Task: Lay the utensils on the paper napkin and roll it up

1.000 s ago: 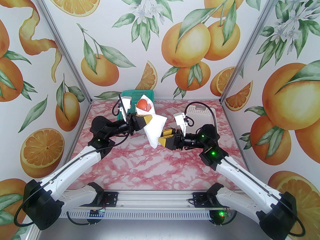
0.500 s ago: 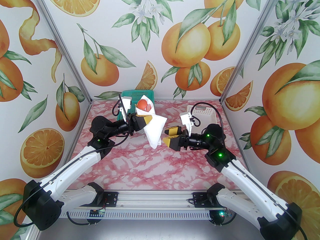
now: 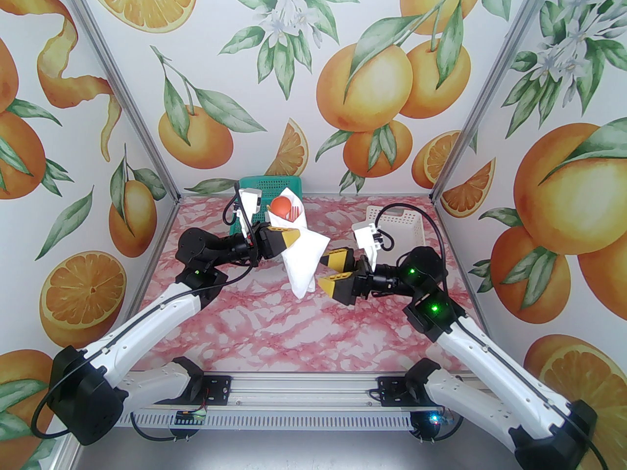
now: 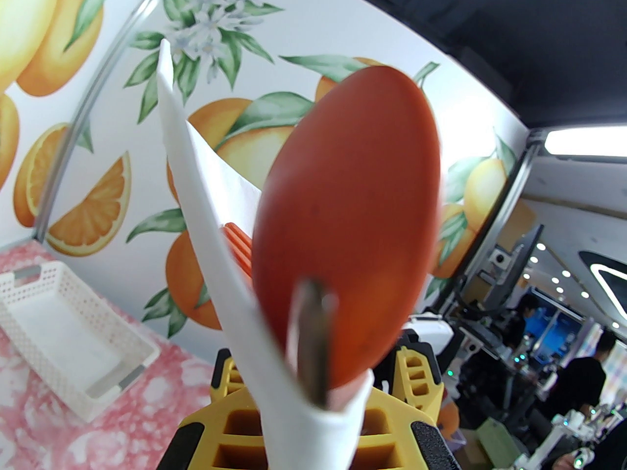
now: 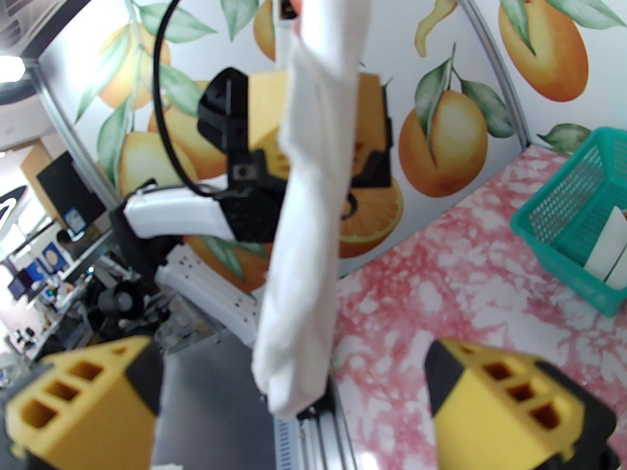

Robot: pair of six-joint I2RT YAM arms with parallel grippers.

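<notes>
Room: booth walls (image 3: 313, 66) printed with oranges and leaves, metal posts at the corners. A lab with people shows beyond in the wrist views.
Table: pink-and-white marbled top (image 3: 294, 326), flat and hard. Anything I drop here will likely skid or bounce.
Baskets: green basket (image 3: 269, 183) at the far edge with a white bundle inside, white basket (image 3: 399, 221) at the far right.
Left gripper (image 3: 289, 237): clenched round the middle of the paper napkin (image 3: 303, 257), carrying it alone above the table.
Right gripper (image 3: 329, 272): released, its jaws wide on either side of the roll's lower tail, not touching it as far as I can see.
Paper napkin: rolled round the utensils and held tilted, its mouth up and towards the green basket.
Risk, napkin: with one pinch on soft paper, I judge the loose tail could unwind and the roll sag open.
Utensils: spoon (image 4: 348, 223), fork (image 4: 238, 247) and knife (image 4: 313, 340) heads stand out of the mouth.
Risk, utensils: smooth handles could slide down through the tail, or tip from the mouth if I tilt further.
Risk, fingers: moving my right arm carelessly could snag the tail.
</notes>
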